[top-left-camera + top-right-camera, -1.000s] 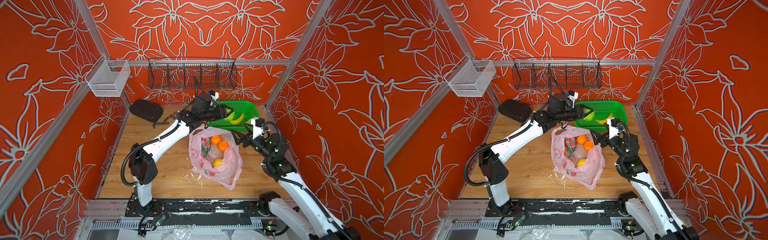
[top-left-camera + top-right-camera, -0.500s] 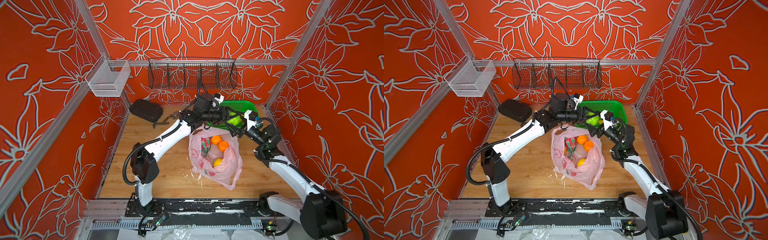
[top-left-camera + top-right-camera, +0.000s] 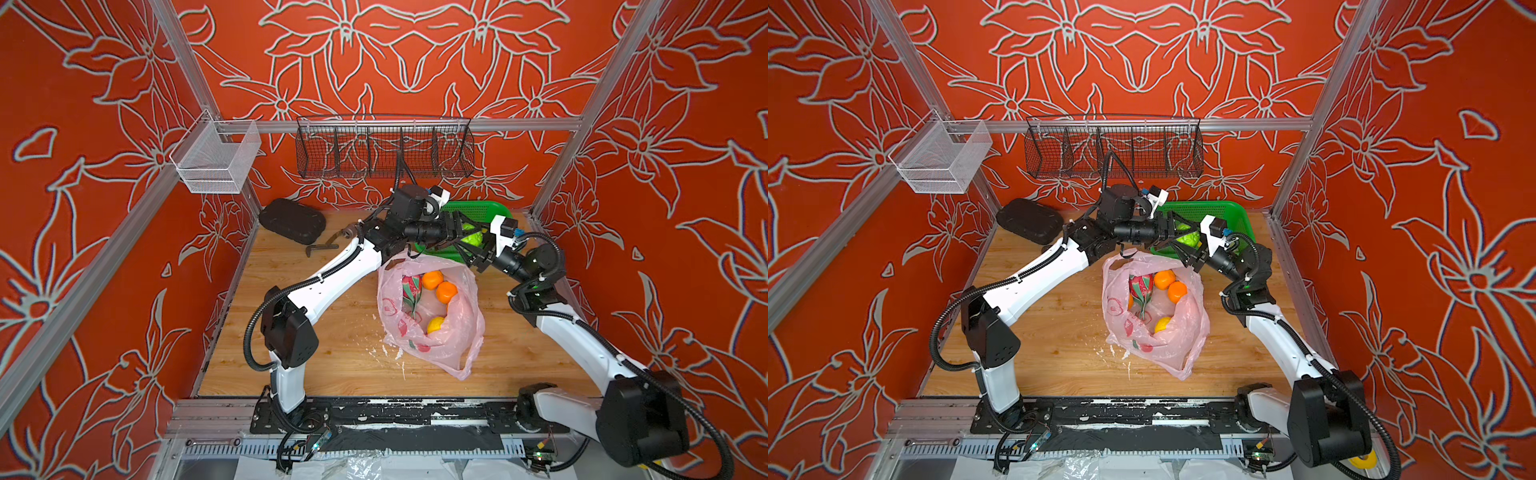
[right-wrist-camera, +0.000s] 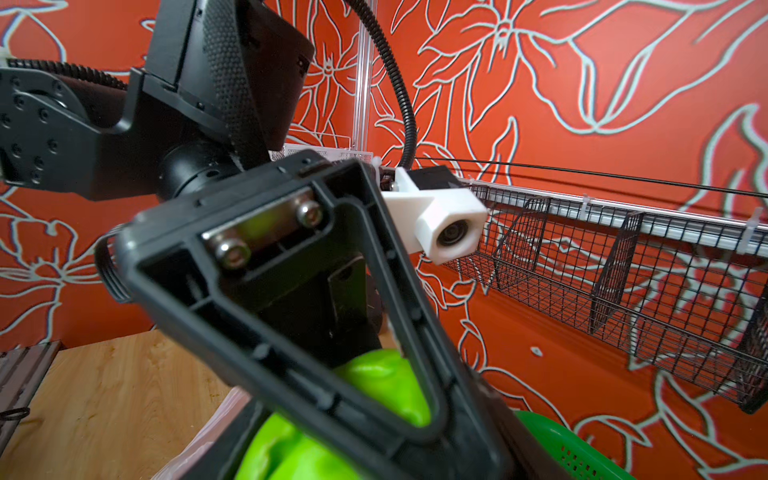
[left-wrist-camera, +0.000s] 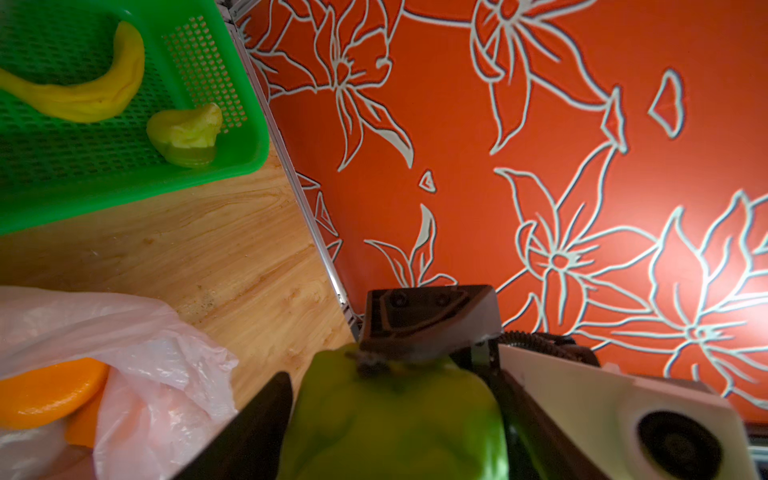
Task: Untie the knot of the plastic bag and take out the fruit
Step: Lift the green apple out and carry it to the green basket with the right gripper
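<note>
Bag point(image 3: 461, 332) is lying in the middle of the worktop point(image 3: 332, 353), mouth wide open and pointing to 12 o'clock. Still inside it: two oranges point(image 3: 432, 279) near the mouth, a dragon fruit point(image 3: 411, 291) just at their 9 o'clock, and a yellow fruit point(image 3: 435, 325) deeper in, toward 6.

The green fruit point(image 3: 471, 239) is out of the bag, up in the air at the bag's 1 o'clock, right over the front edge of the basket point(image 3: 478, 210). It's sandwiched between both claws. The left claw point(image 3: 463, 232) comes in from 9 o'clock and the right claw point(image 3: 474, 246) from 4. In the left wrist view the green fruit point(image 5: 390, 419) sits between the left fingers point(image 5: 257, 419), with a right finger resting on top of it. Honestly I can't tell which claw is actually clamping it and which is loose, since both sets of fingers are right up against it.

The basket sits at the worktop's 1 o'clock corner with a banana point(image 5: 83, 95) and a pale fruit point(image 5: 187, 133) in it. There's a black case point(image 3: 293, 220) at 11 o'clock, a wire rack point(image 3: 382, 149) on the back wall and a white mesh bin point(image 3: 214, 162) up at 10.
</note>
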Controlling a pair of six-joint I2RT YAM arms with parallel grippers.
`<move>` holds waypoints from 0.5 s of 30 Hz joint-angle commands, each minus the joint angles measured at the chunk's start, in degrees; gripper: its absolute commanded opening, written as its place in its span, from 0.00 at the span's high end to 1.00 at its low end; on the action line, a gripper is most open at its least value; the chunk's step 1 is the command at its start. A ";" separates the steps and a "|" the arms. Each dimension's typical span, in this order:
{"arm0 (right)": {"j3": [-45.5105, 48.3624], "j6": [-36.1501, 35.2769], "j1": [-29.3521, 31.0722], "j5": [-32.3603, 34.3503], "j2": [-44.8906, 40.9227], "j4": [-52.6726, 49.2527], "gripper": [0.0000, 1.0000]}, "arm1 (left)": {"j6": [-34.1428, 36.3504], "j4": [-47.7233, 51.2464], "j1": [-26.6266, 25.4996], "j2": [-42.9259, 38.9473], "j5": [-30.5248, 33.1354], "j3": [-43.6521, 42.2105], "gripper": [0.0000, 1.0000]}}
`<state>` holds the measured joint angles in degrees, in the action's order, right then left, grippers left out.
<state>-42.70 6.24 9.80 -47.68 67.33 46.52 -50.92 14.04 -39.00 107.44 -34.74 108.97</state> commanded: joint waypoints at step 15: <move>-21.31 2.06 -4.52 14.43 9.98 -28.98 0.55 | 24.57 5.82 0.07 -16.64 27.97 -11.43 0.03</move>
<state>-59.70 6.76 6.63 -38.35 73.89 26.89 -33.30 18.94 -38.94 93.27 -11.44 99.24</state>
